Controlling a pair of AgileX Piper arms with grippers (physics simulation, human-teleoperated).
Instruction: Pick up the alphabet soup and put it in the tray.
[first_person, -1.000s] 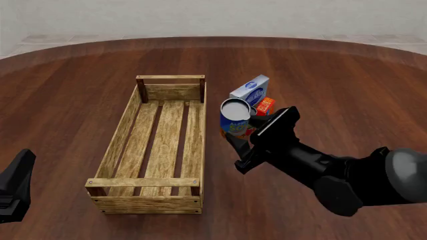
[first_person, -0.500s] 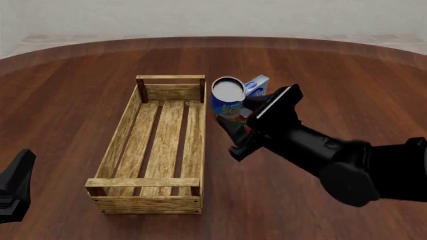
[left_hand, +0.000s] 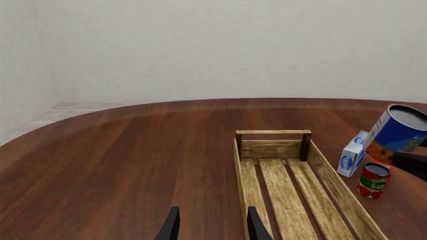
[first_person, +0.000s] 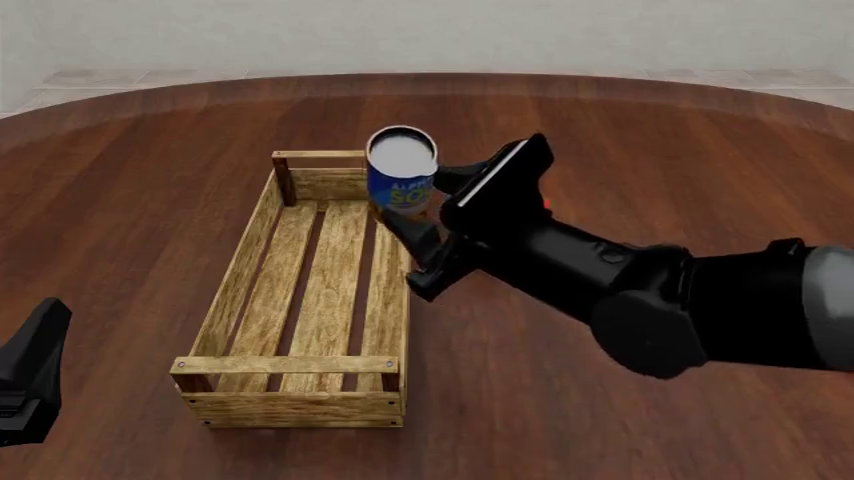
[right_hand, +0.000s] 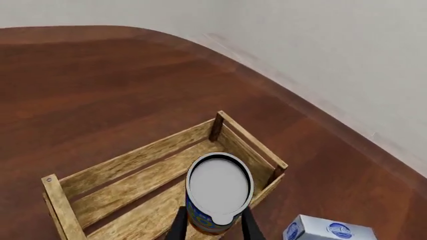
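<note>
Blue-label alphabet soup pinched in right gripper, held above tray far right rim. Rigid metal, smooth, likely slippery; grip low on sides. Left gripper parted, empty, near left.

Alphabet soup leftward, over tray.

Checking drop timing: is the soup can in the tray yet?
Not yet. The alphabet soup hangs in the right gripper, tilted above the tray, clear of its floor.
</note>
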